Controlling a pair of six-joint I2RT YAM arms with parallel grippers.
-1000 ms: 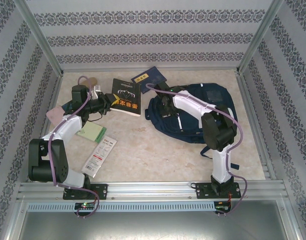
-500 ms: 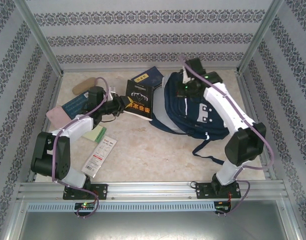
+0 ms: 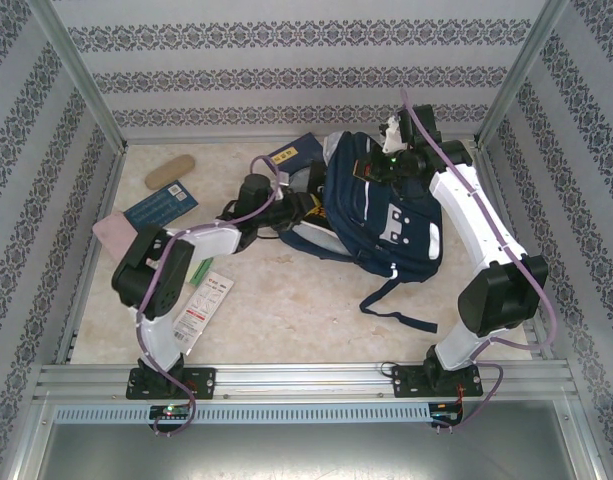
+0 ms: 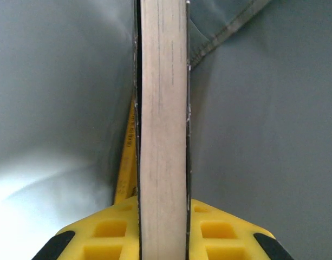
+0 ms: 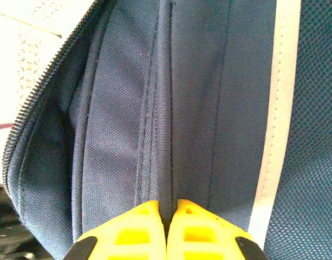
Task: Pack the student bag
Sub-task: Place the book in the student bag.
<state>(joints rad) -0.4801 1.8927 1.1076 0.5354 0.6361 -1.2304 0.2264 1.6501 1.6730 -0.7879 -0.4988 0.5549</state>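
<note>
At the back right of the worktop (image 3: 286,320) the student bag (image 3: 386,205) sits propped up, its mouth facing left. A book (image 4: 163,108) pokes edge-on into the pale lining, clamped across both covers by the left claw (image 4: 163,216). The right claw (image 5: 168,208) is pinched tight on a fold of the bag's navy fabric

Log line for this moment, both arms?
left gripper: shut on book, book inside student bag | right gripper: shut on student bag
</note>
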